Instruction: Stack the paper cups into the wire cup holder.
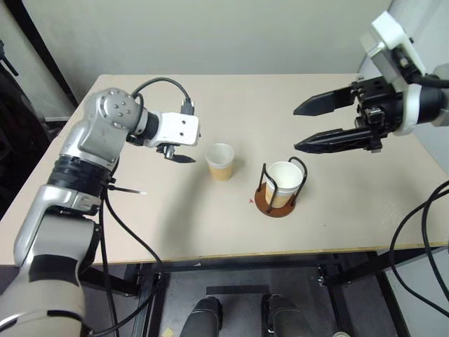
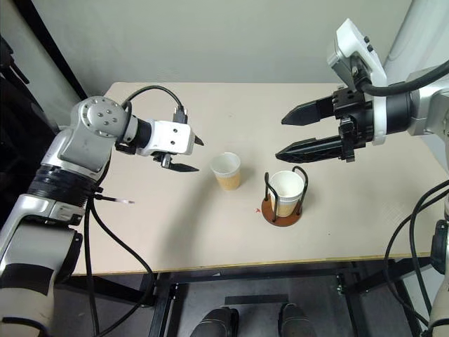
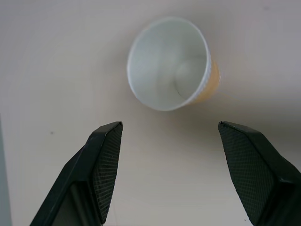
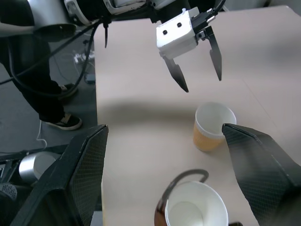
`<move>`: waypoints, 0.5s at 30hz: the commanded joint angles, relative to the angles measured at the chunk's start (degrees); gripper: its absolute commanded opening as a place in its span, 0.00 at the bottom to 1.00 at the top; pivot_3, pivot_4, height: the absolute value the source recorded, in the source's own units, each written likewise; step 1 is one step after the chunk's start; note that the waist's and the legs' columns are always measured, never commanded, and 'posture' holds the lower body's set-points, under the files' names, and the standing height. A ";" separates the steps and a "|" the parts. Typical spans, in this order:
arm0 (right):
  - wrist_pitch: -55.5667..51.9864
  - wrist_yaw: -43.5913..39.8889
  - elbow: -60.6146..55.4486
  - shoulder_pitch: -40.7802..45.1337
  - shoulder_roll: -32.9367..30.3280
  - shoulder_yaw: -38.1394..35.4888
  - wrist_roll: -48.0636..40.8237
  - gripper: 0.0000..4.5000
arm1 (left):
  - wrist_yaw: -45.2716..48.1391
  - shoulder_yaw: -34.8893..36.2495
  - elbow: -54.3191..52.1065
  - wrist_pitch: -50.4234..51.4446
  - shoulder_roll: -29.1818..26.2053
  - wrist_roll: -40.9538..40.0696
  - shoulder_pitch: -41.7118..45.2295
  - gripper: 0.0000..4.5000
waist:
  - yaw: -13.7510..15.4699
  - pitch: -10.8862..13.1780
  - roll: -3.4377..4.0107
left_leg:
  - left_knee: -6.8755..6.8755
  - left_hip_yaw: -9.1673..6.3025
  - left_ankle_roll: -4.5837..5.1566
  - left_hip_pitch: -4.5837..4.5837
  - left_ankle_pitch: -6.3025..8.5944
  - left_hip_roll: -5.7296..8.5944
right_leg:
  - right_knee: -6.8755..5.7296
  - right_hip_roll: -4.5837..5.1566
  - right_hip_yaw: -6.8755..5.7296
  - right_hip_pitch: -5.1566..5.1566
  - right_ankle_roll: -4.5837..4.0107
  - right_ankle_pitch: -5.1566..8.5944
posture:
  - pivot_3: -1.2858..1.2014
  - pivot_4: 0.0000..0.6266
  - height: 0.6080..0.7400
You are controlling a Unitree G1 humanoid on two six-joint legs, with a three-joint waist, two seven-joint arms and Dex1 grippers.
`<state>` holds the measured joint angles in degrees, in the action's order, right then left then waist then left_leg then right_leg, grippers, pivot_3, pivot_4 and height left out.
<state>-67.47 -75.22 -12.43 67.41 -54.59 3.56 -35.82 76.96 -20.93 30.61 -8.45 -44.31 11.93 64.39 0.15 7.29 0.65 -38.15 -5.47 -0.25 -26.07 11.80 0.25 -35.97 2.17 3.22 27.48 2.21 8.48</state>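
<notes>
The loose paper cup [image 1: 220,161] was white inside with a tan-yellow band; beside it the wire cup holder [image 1: 281,188] had black loops on a reddish-brown base, on a beige table [image 1: 231,105].

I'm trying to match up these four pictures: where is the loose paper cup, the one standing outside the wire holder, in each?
Left eye view: loose paper cup mid-table.
Right eye view: centre, same cup.
Left wrist view: upper middle, mouth toward camera.
Right wrist view: right of centre.
Shared landmark: wire cup holder beside it, with a cup inside.
</notes>
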 commanded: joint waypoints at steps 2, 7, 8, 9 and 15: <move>1.44 -0.01 -0.03 1.77 -1.44 0.03 -0.68 0.89 | 1.38 0.26 1.24 -2.31 1.19 0.12 2.09 0.78 | 0.02 0.00 0.00 | -0.01 0.00 0.01 -0.03 0.01 0.00 | 0.02 0.00 0.00 0.01 0.07 -0.02 | 0.52 0.24 1.00; 2.63 -0.21 0.32 1.57 -2.18 0.78 -0.45 0.89 | 3.07 0.50 2.93 -3.06 3.02 -0.12 2.95 0.78 | 0.07 0.00 0.00 | -0.03 0.00 0.06 -0.04 0.03 0.01 | 0.03 0.01 0.00 0.00 0.16 -0.03 | 0.52 0.24 1.00; 2.59 -0.14 0.28 1.56 -2.24 0.77 -0.61 0.89 | 3.02 0.52 3.58 -3.33 3.32 0.13 3.28 0.78 | 0.07 0.00 0.00 | -0.04 0.00 0.06 -0.05 0.03 0.01 | 0.03 0.01 0.00 0.00 0.17 -0.04 | 0.52 0.24 1.00; 2.68 -0.05 0.24 1.51 -2.30 0.81 -0.63 0.89 | 2.87 0.47 4.36 -3.95 3.64 0.38 3.59 0.78 | 0.07 0.00 0.00 | -0.05 0.00 0.06 -0.06 0.03 0.01 | 0.03 0.01 -0.01 0.00 0.19 -0.04 | 0.52 0.24 1.00; 3.08 0.36 0.25 1.39 -2.59 0.87 -0.70 0.89 | 2.45 -0.30 8.07 -6.82 5.66 1.62 4.77 0.78 | 0.11 0.00 0.00 | -0.11 0.02 0.06 -0.07 0.04 0.03 | 0.03 0.03 0.00 -0.01 0.25 -0.08 | 0.52 0.24 1.00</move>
<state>-65.31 -75.18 -11.61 67.42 -56.40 5.42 -35.88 79.83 -21.27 38.43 -14.05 -38.71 13.09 67.20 0.26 7.29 0.64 -38.27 -5.45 -0.18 -26.14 11.84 0.28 -35.93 2.20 3.22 27.46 2.48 8.39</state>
